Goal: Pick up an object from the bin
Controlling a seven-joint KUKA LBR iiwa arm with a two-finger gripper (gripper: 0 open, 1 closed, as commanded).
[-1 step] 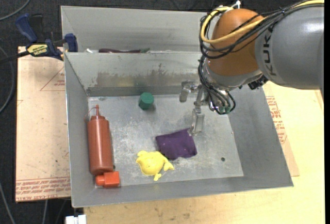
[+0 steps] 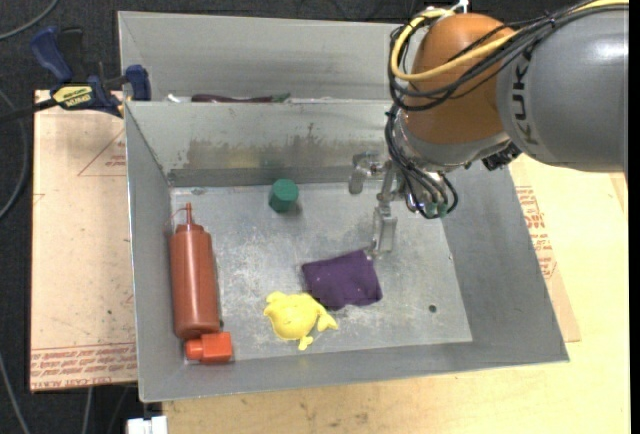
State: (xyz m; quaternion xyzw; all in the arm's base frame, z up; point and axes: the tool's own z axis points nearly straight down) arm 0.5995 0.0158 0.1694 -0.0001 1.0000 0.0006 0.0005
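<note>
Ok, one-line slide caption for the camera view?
Gripper at the edge of the purple cloth; yellow toy, red bottle, orange block and green cap nearby.

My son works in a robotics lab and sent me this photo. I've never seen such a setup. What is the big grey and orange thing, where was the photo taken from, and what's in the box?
The big grey and orange thing is a robot arm, reaching in from the right. At its tip is a gripper, its tool for picking things up. The one camera looks down from above, slightly sideways, into a grey metal bin. On the bin's floor lie a red-brown squeeze bottle on the left, a small green cylinder, a soft-looking purple piece and a yellow toy. The gripper hangs at the purple piece's upper right corner. All four things rest on the floor, none lifted.
</note>
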